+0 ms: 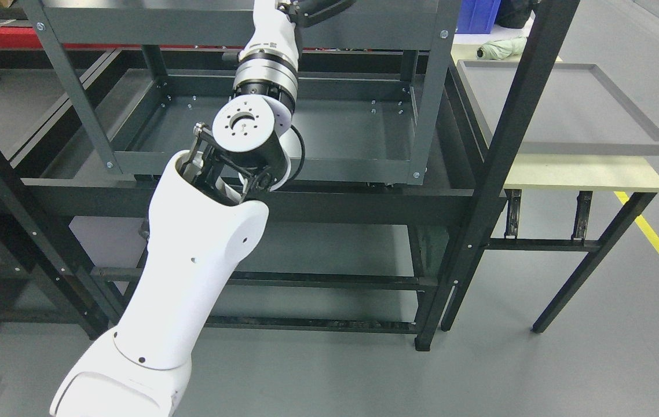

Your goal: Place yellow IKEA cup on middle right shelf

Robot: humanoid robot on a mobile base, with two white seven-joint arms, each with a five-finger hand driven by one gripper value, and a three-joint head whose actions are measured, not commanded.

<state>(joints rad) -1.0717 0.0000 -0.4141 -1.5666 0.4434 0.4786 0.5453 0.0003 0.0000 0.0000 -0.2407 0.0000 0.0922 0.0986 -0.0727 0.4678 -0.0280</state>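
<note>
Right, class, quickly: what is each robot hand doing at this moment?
Left hand: mostly out of frame; little but the left arm shows, reaching up past the top edge by the dark shelf unit.
Right hand: not in view.

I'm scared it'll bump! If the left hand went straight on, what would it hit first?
Cannot tell: the left arm points up across the top shelf, and its hand lies mostly beyond the picture's edge.

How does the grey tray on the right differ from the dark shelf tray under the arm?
The grey tray is lighter, rests on a pale table and lies open to view. The shelf tray is darker, bolted into the rack's posts and partly hidden by the left arm. Both are shallow, rimmed, and hold nothing visible.
</note>
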